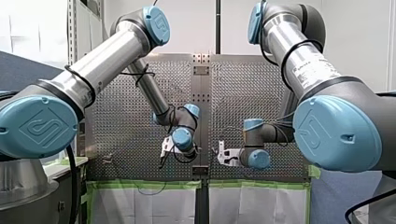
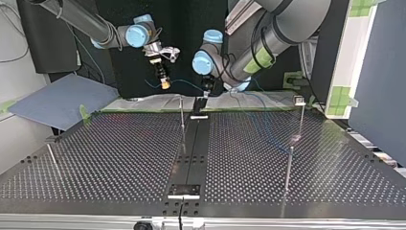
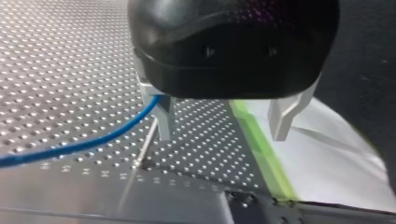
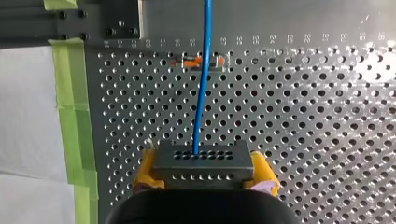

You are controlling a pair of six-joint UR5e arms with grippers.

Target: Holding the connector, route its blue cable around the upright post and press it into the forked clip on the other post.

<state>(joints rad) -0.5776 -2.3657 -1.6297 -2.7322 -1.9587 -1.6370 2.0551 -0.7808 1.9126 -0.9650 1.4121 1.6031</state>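
Routing looks barely begun. My right arm's jaws clamp the grey connector (image 4: 201, 163) between yellow pads (image 4: 264, 170) above the surface (image 4: 303, 116), and the blue cable (image 4: 201, 93) runs straight ahead. My left arm's jaws stand wide and empty, with the cable reaching one finger (image 3: 163, 119) and the upright post (image 3: 145, 140) just beside it. Next, I judge, sweep the cable round that post, keeping tension, then press it into what looks like the forked clip (image 2: 299, 99), far right.

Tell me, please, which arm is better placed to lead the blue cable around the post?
The right, I think: the right claw is shut on the connector, with the blue cable running out ahead of it. The left claw stands open, gripping nothing.
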